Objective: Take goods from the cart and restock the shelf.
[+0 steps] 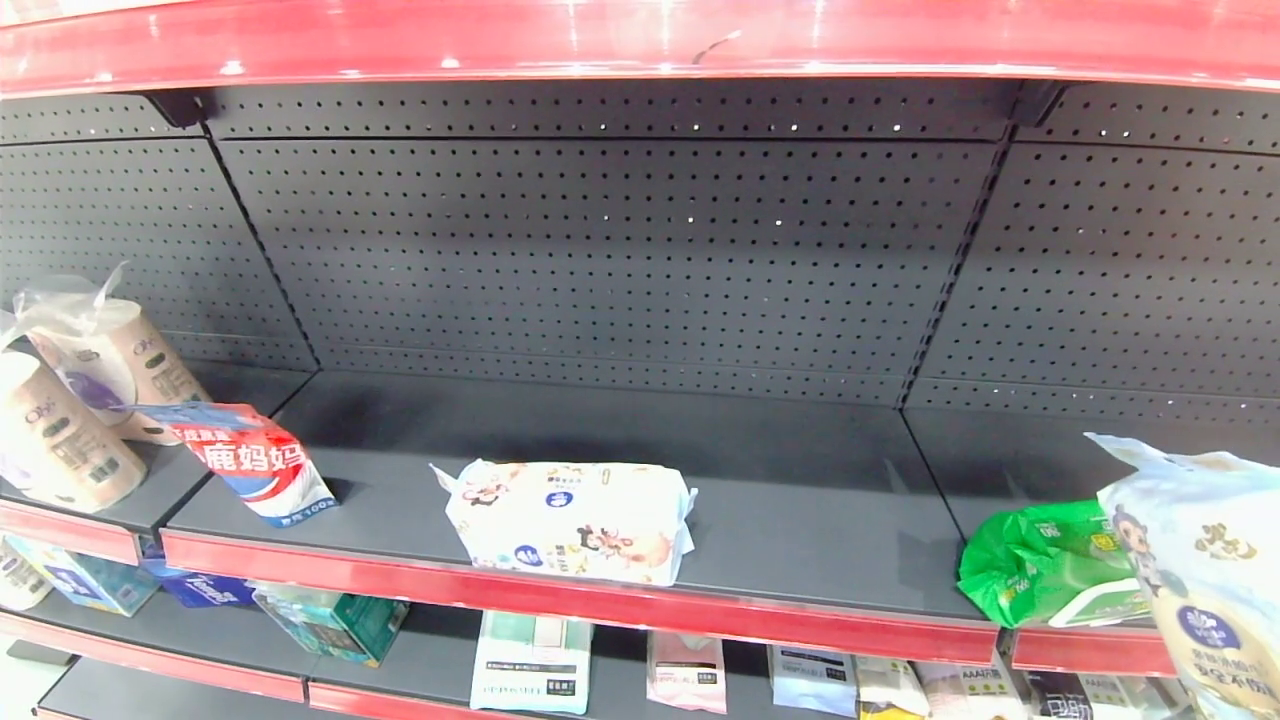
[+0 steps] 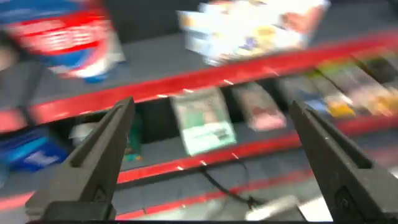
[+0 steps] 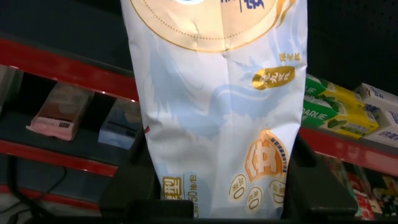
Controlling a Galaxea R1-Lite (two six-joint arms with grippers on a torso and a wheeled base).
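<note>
Broadly, the dark shelf [image 1: 780, 470] stood thinly stocked. The tall pale bag [image 1: 1200, 570] was up at its right end, just beside the green pack [image 1: 1040, 560], pinched across its width by the right gripper [image 3: 224, 186]. It looked light, soft and slick-filmed, likely to sag; a hold nearer its middle seemed safer. The left gripper [image 2: 210, 106] gaped wide and empty, well apart from the bag.

Open shelf board [image 1: 820, 520] lies right of centre in the head view, between the white pack [image 1: 570, 520] and the green pack [image 1: 1040, 565]; I could pass there. The red-and-blue pack [image 1: 255, 465] narrows the left gap. My bag [image 1: 1200, 570] crowds the lower right corner. Behind the white pack seems open too.
</note>
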